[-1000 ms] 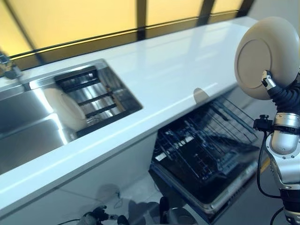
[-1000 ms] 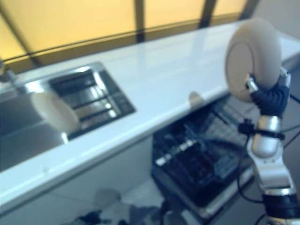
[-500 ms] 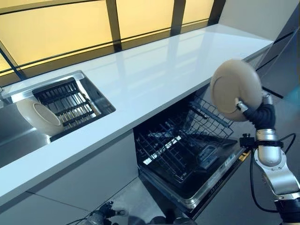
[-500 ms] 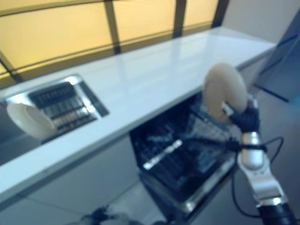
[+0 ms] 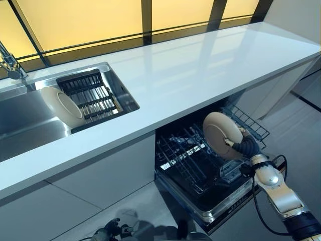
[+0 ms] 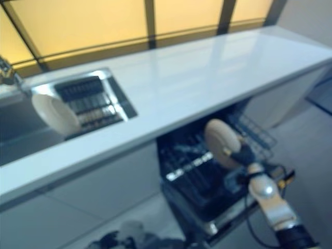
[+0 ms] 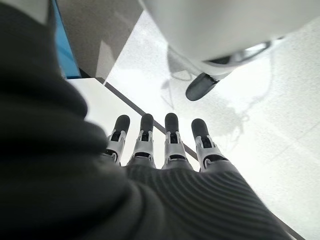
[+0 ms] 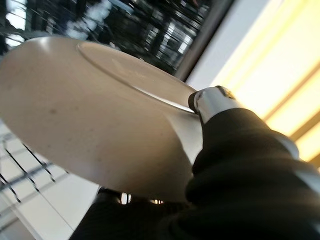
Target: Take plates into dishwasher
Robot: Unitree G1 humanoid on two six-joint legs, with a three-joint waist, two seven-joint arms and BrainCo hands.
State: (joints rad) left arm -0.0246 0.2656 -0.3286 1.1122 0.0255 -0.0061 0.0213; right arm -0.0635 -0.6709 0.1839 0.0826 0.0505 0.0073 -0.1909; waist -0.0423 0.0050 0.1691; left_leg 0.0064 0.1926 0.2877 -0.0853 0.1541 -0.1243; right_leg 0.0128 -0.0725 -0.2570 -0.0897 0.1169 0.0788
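My left hand [image 7: 165,150] hung idle, fingers straight. My right hand [image 5: 244,147] clamped a plate [image 5: 222,134] on edge above the open dishwasher's lower rack [image 5: 200,165], which looked empty; I judged a skewed descent could knock the tines. Farther off, a second plate [image 5: 62,106] leaned in the sink [image 5: 30,125].

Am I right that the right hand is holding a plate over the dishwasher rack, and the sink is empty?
Not quite. The right hand does hold a plate above the open dishwasher rack, but the sink is not empty: a second plate leans on edge inside it, as the left eye view shows.
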